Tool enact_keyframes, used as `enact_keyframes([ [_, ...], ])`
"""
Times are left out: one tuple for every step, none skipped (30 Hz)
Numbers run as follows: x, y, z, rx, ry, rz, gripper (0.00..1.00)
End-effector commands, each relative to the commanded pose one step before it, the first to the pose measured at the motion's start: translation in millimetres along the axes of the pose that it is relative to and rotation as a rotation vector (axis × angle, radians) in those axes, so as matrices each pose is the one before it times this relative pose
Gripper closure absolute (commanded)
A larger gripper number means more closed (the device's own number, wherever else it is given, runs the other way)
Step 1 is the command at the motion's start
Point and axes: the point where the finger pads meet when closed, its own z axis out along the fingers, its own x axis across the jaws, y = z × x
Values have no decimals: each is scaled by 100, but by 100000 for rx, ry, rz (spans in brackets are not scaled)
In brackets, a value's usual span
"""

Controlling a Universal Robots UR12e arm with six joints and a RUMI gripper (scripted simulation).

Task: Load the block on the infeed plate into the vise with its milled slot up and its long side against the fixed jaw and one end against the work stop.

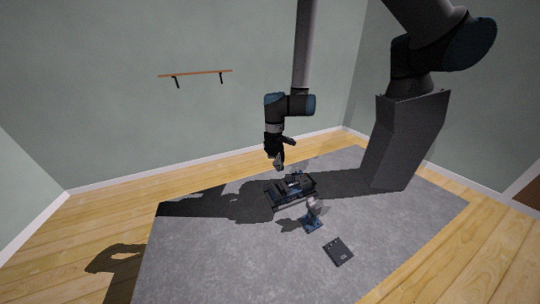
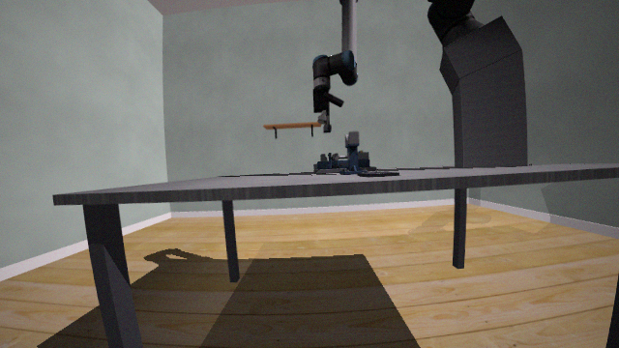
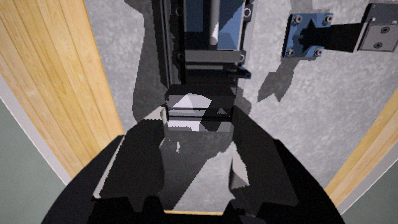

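Note:
My gripper (image 1: pixel 278 164) (image 2: pixel 325 124) (image 3: pixel 199 106) points down and is shut on the part (image 3: pixel 200 103). The part spans both fingertips in the wrist view, with dark and sunlit areas and dark lines across it. Which way its slot faces is not clear. It hangs in the air above the table, near the vise. The vise (image 1: pixel 291 191) (image 2: pixel 338 164) (image 3: pixel 231 36) stands open, its blue body and rod partly visible; its near end is hidden behind the part in the wrist view. The infeed plate (image 1: pixel 337 252) (image 2: pixel 379 174) carries no block.
The V-block (image 1: pixel 313 205) (image 2: pixel 352 139) (image 3: pixel 378 36) stands raised on a post with a blue foot (image 1: pixel 310 225) (image 3: pixel 294 36), beside the vise, between it and the infeed plate. The robot's pedestal (image 1: pixel 392 156) (image 2: pixel 490 116) rises behind the vise to the right.

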Motion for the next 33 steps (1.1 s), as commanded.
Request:
enact_keyframes([
  [-15,62,-57,-118,-42,-6,100],
  [0,0,1,0,0,0,100],
  [0,0,2,0,0,0,100],
  [0,0,0,0,0,0,100],
  [0,0,0,0,0,0,100],
  [0,0,4,0,0,1,100],
  [0,0,7,0,0,1,100],
  [0,0,10,0,0,2,100],
  [0,0,14,0,0,2,100],
  [0,0,18,1,0,3,100],
  [0,0,23,1,0,4,100],
  [0,0,28,1,0,5,100],
  [0,0,33,1,0,6,100],
  [0,0,39,1,0,6,100],
  [0,0,44,1,0,7,100],
  [0,0,50,2,0,8,100],
  [0,0,57,2,0,10,100],
  [0,0,63,2,0,11,100],
  [0,0,70,2,1,12,100],
  [0,1,76,1,0,6,100],
  [0,0,0,0,0,0,100],
  [0,0,0,0,0,0,100],
  [0,1,83,0,0,0,100],
  [0,1,89,0,0,0,100],
  [0,1,96,0,0,0,100],
  [0,1,103,0,0,0,100],
  [0,1,109,0,0,0,100],
  [0,1,116,0,0,0,100],
  [0,1,122,0,0,0,100],
  [0,1,128,0,0,0,100],
  [0,1,134,0,0,0,100],
  [0,1,140,0,0,0,100],
  [0,1,146,0,0,0,100],
])
